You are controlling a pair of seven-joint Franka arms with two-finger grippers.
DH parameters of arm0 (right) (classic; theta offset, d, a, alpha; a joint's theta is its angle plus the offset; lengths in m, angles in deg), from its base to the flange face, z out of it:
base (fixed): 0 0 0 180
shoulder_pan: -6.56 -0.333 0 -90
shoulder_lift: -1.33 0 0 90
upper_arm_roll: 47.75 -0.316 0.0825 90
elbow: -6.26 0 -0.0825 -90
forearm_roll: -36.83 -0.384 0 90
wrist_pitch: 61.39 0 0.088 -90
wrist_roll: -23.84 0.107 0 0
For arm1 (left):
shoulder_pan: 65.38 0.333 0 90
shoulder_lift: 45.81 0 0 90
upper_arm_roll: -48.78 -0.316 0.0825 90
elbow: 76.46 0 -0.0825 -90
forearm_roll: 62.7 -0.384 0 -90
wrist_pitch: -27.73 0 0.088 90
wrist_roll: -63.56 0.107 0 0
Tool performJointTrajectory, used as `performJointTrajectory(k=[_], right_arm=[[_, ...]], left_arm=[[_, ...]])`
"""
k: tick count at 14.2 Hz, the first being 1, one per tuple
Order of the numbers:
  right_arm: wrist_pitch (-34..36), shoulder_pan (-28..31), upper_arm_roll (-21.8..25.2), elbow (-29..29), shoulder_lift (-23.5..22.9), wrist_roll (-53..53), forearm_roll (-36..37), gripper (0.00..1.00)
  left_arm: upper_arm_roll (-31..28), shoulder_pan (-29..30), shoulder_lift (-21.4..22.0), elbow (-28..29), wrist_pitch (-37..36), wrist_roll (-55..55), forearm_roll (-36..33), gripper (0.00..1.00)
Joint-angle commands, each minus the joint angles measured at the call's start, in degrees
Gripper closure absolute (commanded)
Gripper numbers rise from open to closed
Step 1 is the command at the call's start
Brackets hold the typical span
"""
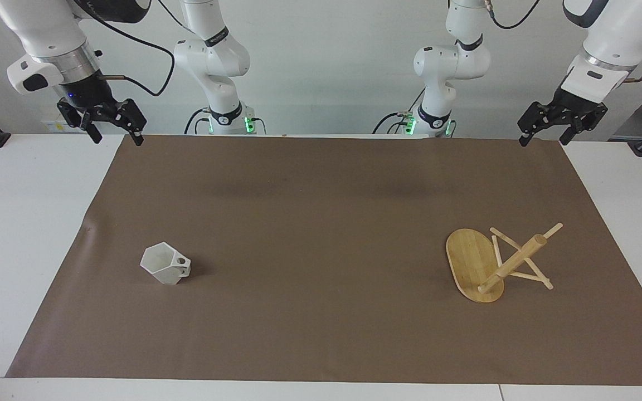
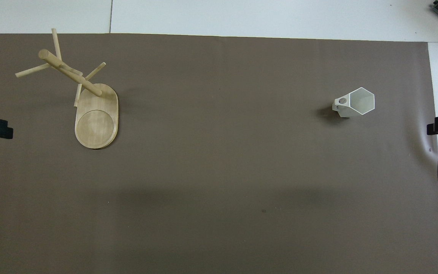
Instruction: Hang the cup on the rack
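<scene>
The cup [image 1: 165,264] stands at lower left of the facing view, well below the right gripper [image 1: 113,131] at upper left, the nearer one, fingers wide and empty. The left gripper [image 1: 541,132] waits upper right, fingers wide, above the rack [image 1: 474,266].

Pretty even, bright indoor light, coming from above I'd say. The brown mat [image 1: 321,234] is matte, no glare on it, just two soft dark smudges of shadow near the robots' end. The cup [image 1: 165,263] throws a small soft shadow (the rack [image 1: 494,264] barely any). Both views are sharp, edges included.
</scene>
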Motion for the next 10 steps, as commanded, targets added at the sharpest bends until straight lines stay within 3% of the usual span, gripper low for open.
performJointTrajectory(k=[1, 10], right_arm=[[-1.2, 0.1, -0.4, 0.9, 0.4, 1.5, 0.5, 0.0], [-1.0, 0.9, -0.3, 1.2, 0.4, 1.2, 0.4, 0.0]], left_arm=[[0.0, 0.2, 0.5, 0.1, -0.8, 0.2, -0.1, 0.0], [0.0, 0.2, 0.5, 0.1, -0.9, 0.2, -0.1, 0.0]])
